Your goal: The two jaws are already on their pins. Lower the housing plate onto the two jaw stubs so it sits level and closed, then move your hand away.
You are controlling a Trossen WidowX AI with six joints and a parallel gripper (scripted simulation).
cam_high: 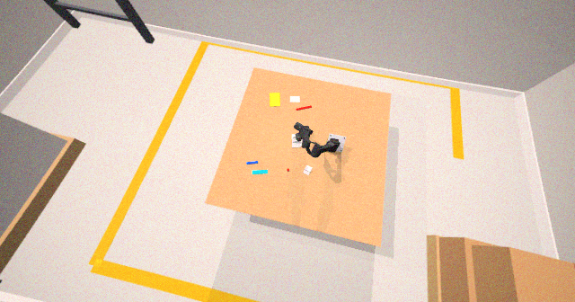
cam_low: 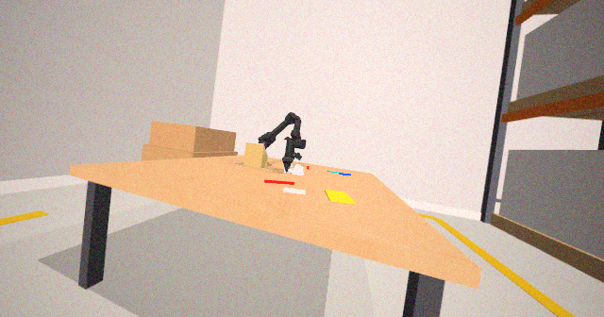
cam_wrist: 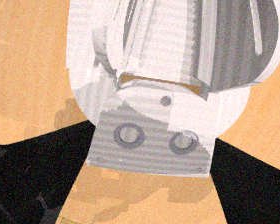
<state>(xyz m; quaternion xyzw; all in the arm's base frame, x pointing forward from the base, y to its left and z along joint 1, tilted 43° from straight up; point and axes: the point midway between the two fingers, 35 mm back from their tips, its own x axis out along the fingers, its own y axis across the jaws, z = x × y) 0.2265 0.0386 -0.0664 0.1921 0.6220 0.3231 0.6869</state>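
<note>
- Top: black jointed arm's claw point(cam_high: 298, 137) point(cam_low: 287, 169) point(cam_wrist: 152, 133) is over a small white plastic body point(cam_high: 295, 145) point(cam_low: 297, 170) point(cam_wrist: 81, 97); housing plate too small to make out here. Yellow flat square point(cam_high: 275, 100) point(cam_low: 340, 196) & thin red bar point(cam_high: 304, 108) point(cam_low: 279, 182) lie well apart from claw.
- Ext.: claw points down, tips low, just beside white body; red bar nearer cam than claw.
- Wrist: claw pinching pale grey/white flat housing plate point(cam_wrist: 151, 156) w/ two round ringed holes, a black finger at ea. side edge. Plate overlaps white body's near end; can't tell if fully seated.
</note>
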